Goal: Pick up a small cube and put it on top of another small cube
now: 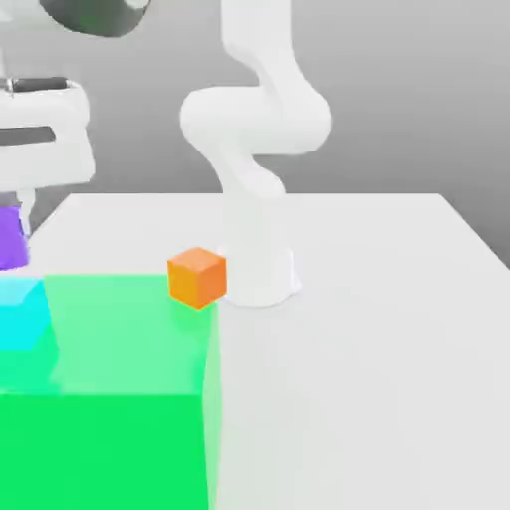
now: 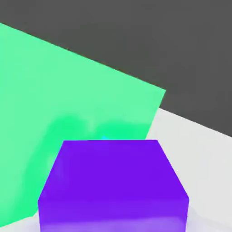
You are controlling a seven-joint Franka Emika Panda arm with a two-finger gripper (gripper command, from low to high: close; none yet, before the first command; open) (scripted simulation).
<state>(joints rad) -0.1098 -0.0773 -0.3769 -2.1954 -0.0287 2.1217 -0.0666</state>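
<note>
White table (image 1: 379, 299) under a flat grey backdrop, dark floor past its edge. Your purple cube (image 1: 10, 239) hangs above the cyan cube (image 1: 20, 314) on top of the opaque green block at the exterior view's left. Can't tell whether the gripper is clamped or apart.

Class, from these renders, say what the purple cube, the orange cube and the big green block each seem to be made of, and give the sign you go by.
Purple cube: opaque, smooth, matte solid, maybe plastic; even colour, soft shading.
Orange cube: likewise opaque and matte; flat faces, no gloss.
Big green block: looks opaque, like smooth plastic; the cyan cube sits on top of it and doesn't show through.
All are simulated, so the materials stay a guess.
</note>
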